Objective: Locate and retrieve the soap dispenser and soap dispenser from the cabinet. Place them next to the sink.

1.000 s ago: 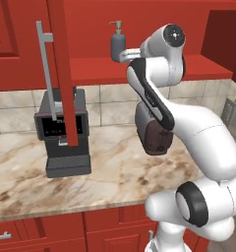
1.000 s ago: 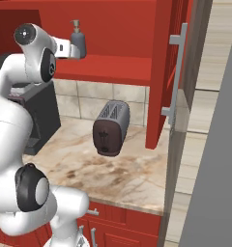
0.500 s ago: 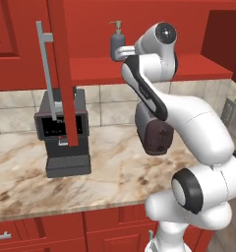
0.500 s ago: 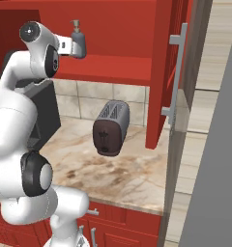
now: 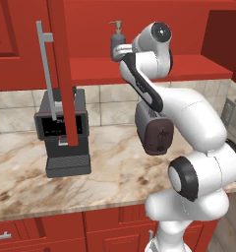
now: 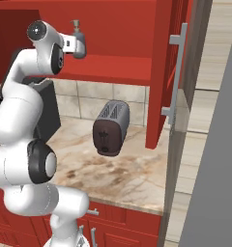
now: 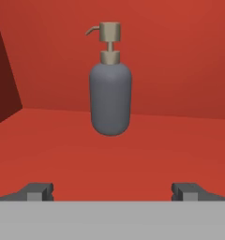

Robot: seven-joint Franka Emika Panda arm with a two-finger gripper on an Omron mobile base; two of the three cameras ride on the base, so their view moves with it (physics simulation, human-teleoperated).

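— On the red shelf (image 5: 154,69) of the open cabinet (image 6: 137,29), what is seen?

— A dark grey soap dispenser (image 7: 110,98) with a tan pump is seen standing upright on the shelf, with the red back wall behind it. From the left base view the same bottle (image 5: 117,43) is found left of the middle of the visible shelf, just beside the robot's wrist; from the right base view it (image 6: 78,43) is partly covered by the white hand.

— How is the gripper held?

— The gripper (image 7: 112,191) is aimed straight at the bottle, its two dark fingertips (image 7: 38,191) spread wide apart at the bottom of the hand view. Nothing is held between them, and the bottle is not touched; bare shelf is seen between the tips and the bottle.

— And the cabinet door?

— The red door (image 6: 164,72) is swung open, its long grey bar handle (image 6: 175,72) facing outward in the right base view. In the left base view another door (image 5: 61,69) is seen edge-on with its grey handle (image 5: 46,74).

— What is found below?

— A dark toaster (image 6: 110,128) and a black coffee machine (image 5: 63,130) are set on the marbled counter (image 5: 110,177), well apart from each other, against a tiled wall.
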